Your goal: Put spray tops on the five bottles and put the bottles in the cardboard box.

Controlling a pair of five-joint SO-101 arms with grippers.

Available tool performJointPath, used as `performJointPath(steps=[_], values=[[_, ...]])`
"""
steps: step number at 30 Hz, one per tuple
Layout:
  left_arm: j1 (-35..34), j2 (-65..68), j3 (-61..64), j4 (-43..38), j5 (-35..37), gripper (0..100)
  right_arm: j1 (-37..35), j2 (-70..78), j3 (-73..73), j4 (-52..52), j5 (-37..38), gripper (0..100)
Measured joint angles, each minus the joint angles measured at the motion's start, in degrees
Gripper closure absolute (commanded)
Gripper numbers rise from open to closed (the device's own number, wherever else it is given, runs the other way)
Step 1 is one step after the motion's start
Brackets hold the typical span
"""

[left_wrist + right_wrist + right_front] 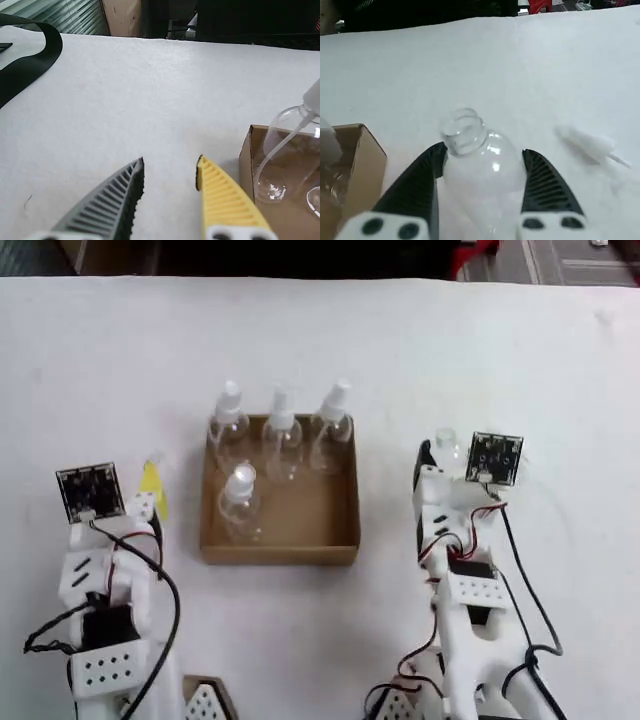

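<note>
The cardboard box [280, 540] sits mid-table and holds several clear bottles with white spray tops: three along its back wall [282, 440] and one at its front left [240, 502]. My right gripper [484, 150] is shut on a clear bottle [482, 170] that stands to the right of the box [360, 155]. That bottle [447, 448] has an open neck with no top. A loose white spray top [590, 145] lies on the cloth to the right of it. My left gripper [170, 167] is open, with nothing between its fingers, low over the cloth left of the box [247, 150].
A white cloth [400, 340] covers the table, with wide free room behind the box and on both far sides. A capped bottle [285, 155] at the box's near corner stands close to my yellow finger [225, 200]. Cables [500, 570] trail along the right arm.
</note>
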Motion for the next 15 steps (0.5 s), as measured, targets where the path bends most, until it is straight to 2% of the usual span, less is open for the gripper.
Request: performJointPath(steps=[15], values=[[0.0,0.0,0.0,0.0,0.0,83,-0.1,-1.1,-0.4,4.7,0.0,83.5]])
